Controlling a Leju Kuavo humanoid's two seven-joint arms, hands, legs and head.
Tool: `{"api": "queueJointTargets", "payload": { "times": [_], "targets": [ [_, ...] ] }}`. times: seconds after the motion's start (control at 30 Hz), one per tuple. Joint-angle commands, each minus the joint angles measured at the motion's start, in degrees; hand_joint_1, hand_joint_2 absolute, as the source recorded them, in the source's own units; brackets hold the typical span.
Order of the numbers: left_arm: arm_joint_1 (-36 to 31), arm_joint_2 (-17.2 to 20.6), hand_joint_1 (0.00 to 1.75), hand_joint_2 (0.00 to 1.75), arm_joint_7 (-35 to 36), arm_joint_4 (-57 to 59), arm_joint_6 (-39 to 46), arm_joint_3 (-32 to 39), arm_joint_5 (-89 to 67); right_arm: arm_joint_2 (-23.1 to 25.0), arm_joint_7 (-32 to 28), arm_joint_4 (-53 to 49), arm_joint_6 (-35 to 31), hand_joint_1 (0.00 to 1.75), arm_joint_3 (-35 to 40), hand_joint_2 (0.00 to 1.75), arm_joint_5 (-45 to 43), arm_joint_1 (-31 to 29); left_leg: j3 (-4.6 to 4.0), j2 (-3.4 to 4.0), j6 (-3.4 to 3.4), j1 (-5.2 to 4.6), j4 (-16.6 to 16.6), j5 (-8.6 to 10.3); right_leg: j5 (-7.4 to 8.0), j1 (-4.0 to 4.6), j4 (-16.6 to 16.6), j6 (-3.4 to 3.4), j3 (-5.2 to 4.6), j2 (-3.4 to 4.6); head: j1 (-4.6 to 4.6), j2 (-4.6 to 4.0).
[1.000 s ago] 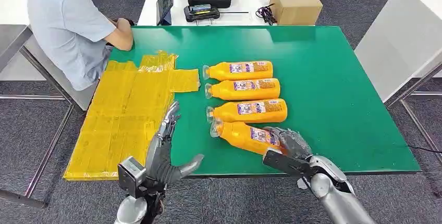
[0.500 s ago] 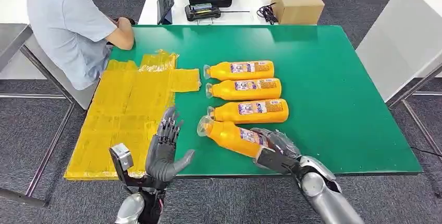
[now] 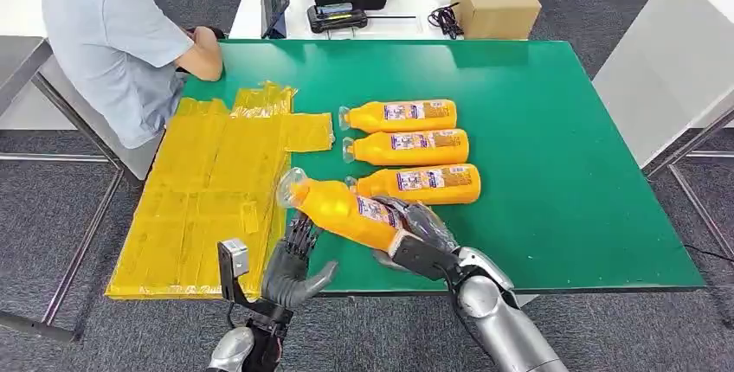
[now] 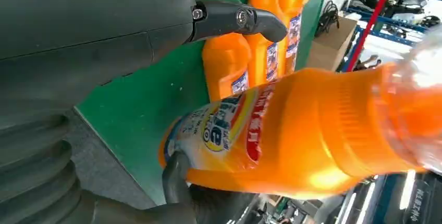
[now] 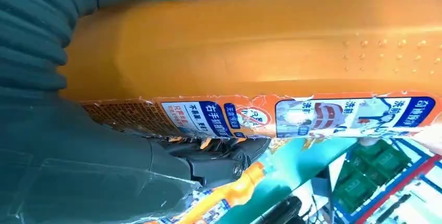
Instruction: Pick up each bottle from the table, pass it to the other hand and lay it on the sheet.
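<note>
Bottle's up: your right hand [image 3: 414, 232] has lifted the orange plastic bottle [image 3: 342, 208] off the green table's [image 3: 554, 156] front edge, cap toward your open left hand [image 3: 292, 264]; handover next, then the yellow sheet [image 3: 203, 190].

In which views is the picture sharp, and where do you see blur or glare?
Head view: evenly lit and sharp, with soft sheen on the green table. Left wrist view: the held bottle is soft, its clear cap end washed out by glare. Right wrist view: the label is readable, the background blurred.
</note>
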Motion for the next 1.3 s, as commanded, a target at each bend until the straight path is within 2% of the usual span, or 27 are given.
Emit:
{"api": "queueJointTargets", "payload": {
  "times": [0.03,0.1,0.17,0.4,0.67,0.93,0.97,1.0,1.13,1.3],
  "targets": [
    [-4.36,-0.5,0.0,1.75,-1.44,6.44,-1.9,-0.16,2.73,2.68,-0.39,3.5,0.41,1.75,3.76,1.75,-0.18,-4.89,0.04,0.1,-0.07,0.01,0.0,-0.03,0.0,0.02,0.01,-0.09,0.01,0.08,0.02,0.0],
    [-5.43,-0.5,0.0,1.75,-3.38,3.88,-1.52,-0.43,2.55,3.2,-0.42,6.13,0.48,1.75,5.0,1.75,-0.08,-5.67,0.12,0.21,-0.14,0.07,0.05,-0.09,-0.03,0.08,0.04,-0.17,0.07,0.16,0.0,0.0],
    [-5.86,-0.5,0.0,1.75,-2.39,1.14,-2.56,-0.09,3.4,3.64,-1.13,8.65,0.27,1.75,5.71,1.75,-0.31,-6.37,0.06,0.14,-0.15,0.09,0.08,-0.07,-0.03,0.11,0.06,-0.18,0.03,0.08,0.02,0.0],
    [-4.14,-0.5,0.0,1.75,-3.0,-3.2,-5.15,0.14,3.71,4.22,-1.92,11.23,0.08,1.75,6.83,1.75,-0.38,-6.96,0.13,0.1,-0.12,0.09,0.03,-0.08,-0.06,0.1,0.0,-0.13,0.11,0.05,0.02,0.0],
    [-4.13,-0.5,0.0,1.75,-3.0,-3.18,-5.02,0.16,3.68,4.28,-2.0,11.4,0.06,1.75,6.97,1.75,-0.32,-7.06,-0.02,0.05,-0.1,0.05,0.01,-0.02,-0.01,0.05,0.01,-0.1,-0.02,0.04,0.02,0.0],
    [-5.68,-0.48,0.0,1.75,-3.27,-0.64,-4.62,0.14,3.64,5.94,-2.82,13.29,0.46,1.75,10.17,1.75,-0.52,-7.97,0.06,0.11,-0.14,0.08,0.02,-0.06,-0.04,0.09,0.02,-0.14,0.03,0.07,0.02,0.0],
    [-5.88,-0.5,0.54,1.75,-3.31,-0.25,-4.71,-0.33,2.71,5.95,-2.9,13.49,0.39,1.73,10.2,1.75,-0.72,-8.1,0.07,0.08,-0.15,0.1,0.02,-0.06,-0.05,0.11,0.02,-0.15,0.05,0.03,0.02,0.0],
    [-6.07,-0.5,1.71,1.75,-3.42,0.35,-4.33,-0.91,1.85,5.97,-3.02,13.31,0.28,1.73,10.14,1.75,-0.97,-8.18,-0.06,0.0,-0.07,0.03,-0.02,0.02,-0.01,0.03,0.01,-0.06,-0.09,-0.02,0.02,0.0],
    [-6.52,-0.5,1.75,1.75,-3.96,1.9,-3.68,-2.17,0.0,5.96,-3.05,12.0,1.0,1.64,10.26,1.75,-1.92,-8.38,0.09,0.02,-0.13,0.1,0.05,-0.08,-0.08,0.1,0.02,-0.14,0.1,-0.02,0.02,0.0],
    [-6.65,-0.5,1.75,1.75,-4.34,2.48,-3.27,-2.42,-1.54,6.44,-2.64,11.23,1.08,1.66,10.72,1.75,-2.06,-8.58,0.04,0.05,-0.13,0.06,0.03,-0.06,-0.06,0.06,0.05,-0.13,0.02,0.02,0.02,0.0]
  ]
}}
